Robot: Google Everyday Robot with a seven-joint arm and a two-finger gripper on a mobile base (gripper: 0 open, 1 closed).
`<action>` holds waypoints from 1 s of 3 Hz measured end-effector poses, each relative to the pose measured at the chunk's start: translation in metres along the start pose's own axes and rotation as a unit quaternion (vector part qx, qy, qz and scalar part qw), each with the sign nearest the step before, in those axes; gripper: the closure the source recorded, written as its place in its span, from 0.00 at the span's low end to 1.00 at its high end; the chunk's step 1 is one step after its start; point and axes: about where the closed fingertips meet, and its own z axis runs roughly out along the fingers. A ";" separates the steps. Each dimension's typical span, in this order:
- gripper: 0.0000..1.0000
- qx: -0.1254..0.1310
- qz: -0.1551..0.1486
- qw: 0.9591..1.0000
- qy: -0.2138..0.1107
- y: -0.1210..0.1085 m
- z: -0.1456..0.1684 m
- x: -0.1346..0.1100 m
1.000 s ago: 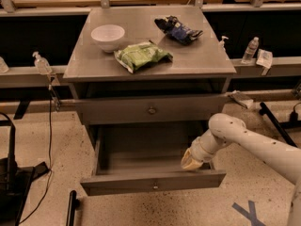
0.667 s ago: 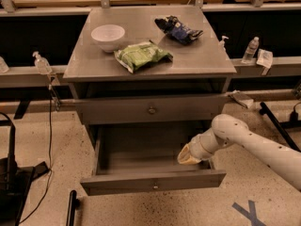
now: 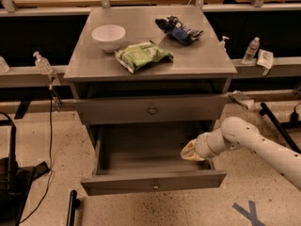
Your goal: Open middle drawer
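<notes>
The grey cabinet (image 3: 150, 65) shows two drawer fronts with small round knobs. The middle drawer (image 3: 153, 185) is the lower one. It stands pulled far out, and its inside looks bare. The drawer above it (image 3: 152, 110) is nearly closed. My gripper (image 3: 189, 151) is at the end of the white arm (image 3: 263, 147), which reaches in from the right. It hangs over the right side of the open middle drawer, just above the drawer's floor and behind its front panel. It holds nothing that I can see.
On the cabinet top lie a white bowl (image 3: 108, 35), a green chip bag (image 3: 142, 55) and a dark blue bag (image 3: 178, 29). Bottles (image 3: 250, 50) stand on side rails. Black cables and a base (image 3: 14, 182) are on the floor at left. A blue X (image 3: 251, 213) marks the floor.
My gripper has drifted slightly right and up inside the open drawer. The drawer itself has not moved.
</notes>
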 end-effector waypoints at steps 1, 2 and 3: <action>0.28 -0.002 0.000 1.000 -0.001 0.001 0.002 0.000; 0.06 -0.003 0.000 1.000 -0.002 0.002 0.004 -0.001; 0.00 -0.005 0.000 1.000 -0.002 0.003 0.005 -0.001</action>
